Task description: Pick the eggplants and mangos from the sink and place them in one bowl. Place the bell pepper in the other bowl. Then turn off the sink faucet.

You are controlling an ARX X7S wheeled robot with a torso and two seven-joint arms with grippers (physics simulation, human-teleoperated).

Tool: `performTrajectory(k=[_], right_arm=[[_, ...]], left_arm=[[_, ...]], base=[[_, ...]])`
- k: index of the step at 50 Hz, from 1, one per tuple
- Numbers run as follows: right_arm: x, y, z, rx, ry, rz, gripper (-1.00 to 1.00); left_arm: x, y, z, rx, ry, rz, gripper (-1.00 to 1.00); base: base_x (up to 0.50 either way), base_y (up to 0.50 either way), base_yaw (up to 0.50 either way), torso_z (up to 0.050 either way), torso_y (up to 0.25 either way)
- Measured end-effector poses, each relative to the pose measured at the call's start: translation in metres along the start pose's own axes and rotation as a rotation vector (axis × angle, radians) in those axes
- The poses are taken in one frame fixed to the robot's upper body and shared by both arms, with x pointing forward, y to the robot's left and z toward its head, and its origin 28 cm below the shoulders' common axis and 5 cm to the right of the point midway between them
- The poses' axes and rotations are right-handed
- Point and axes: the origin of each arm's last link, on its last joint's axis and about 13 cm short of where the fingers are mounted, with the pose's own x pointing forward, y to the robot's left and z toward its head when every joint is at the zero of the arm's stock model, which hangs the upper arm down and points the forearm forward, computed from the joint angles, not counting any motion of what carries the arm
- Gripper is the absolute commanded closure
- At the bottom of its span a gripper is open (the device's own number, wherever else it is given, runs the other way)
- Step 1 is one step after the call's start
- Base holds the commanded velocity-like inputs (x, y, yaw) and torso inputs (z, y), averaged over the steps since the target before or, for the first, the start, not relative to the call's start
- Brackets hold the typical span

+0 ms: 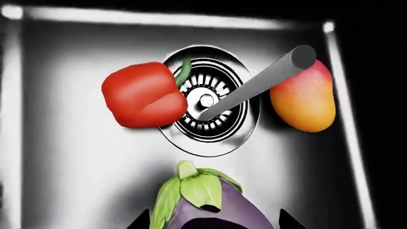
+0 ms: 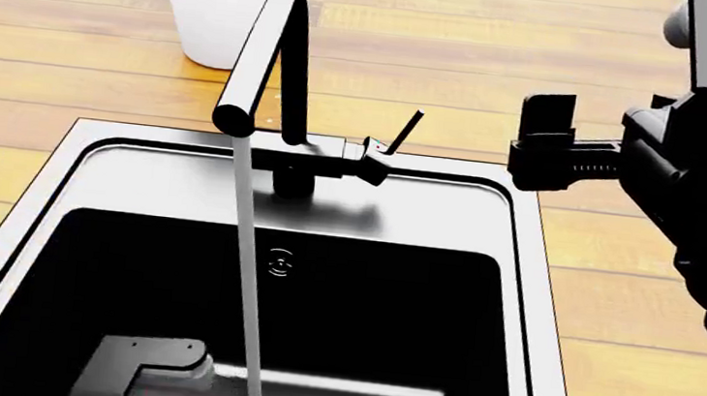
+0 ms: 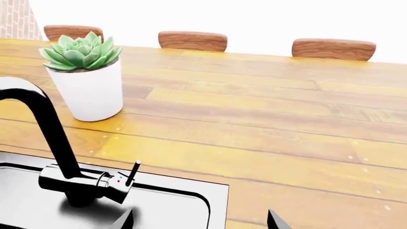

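A: Sink [image 2: 538, 303] contents?
B: Eggplant [image 1: 210, 210] between the left claw [image 1: 213, 224] tips, whether gripped cannot be told; bell pepper [image 1: 143, 95] touching the drain [image 1: 207, 102] rim; mango [image 1: 305, 98] beside the drain, near the wall.
A: Faucet [image 2: 275, 74]?
B: Black, on the steel rim, water stream [image 2: 248, 285] falling onto the drain, lever [image 2: 398, 134] tilted up.
A: Right claw [image 2: 547, 144]?
B: Above the wooden bench [image 3: 267, 138] beside the sink, holding nothing; spread of the fingers cannot be judged.
A: Other items?
B: Succulent in white pot [image 3: 86, 78] behind the faucet

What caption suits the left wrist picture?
Eggplant nearest the camera, bell pepper and mango flanking the sink drain.
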Motion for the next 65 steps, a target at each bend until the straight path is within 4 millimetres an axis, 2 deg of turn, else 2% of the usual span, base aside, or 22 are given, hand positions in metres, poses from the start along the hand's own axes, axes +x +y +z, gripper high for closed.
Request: performTrajectory(k=[20,30,38,48,65], right_arm=[[-0.007,0.006,0.000,-0.009,0.046,0.048,-1.00],[-0.006,0.025,0.000,-0.057,0.142,0.195,-1.00],[0.000,0.048,-0.003,-0.125,0.264,0.352,-1.00],[0.018,0.071,-0.020,-0.216,0.455,0.485,-1.00],[0.054,0.087,-0.055,-0.314,0.682,0.582,-1.00]], left_arm=[[-0.105,0.007,0.046,0.087,-0.340,-0.057,1.00],[-0.149,0.015,0.065,0.124,-0.538,-0.035,1.00],[-0.168,0.022,0.072,0.140,-0.662,-0.009,1.00],[-0.183,0.026,0.078,0.149,-0.737,0.011,1.00],[-0.193,0.033,0.081,0.154,-0.787,0.020,1.00]], base=[[0.00,0.00,0.00,0.000,0.000],[0.00,0.00,0.00,0.000,0.000],[0.00,0.00,0.00,0.000,0.000],[0.00,0.00,0.00,0.000,0.000],[0.00,0.00,0.00,0.000,0.000]])
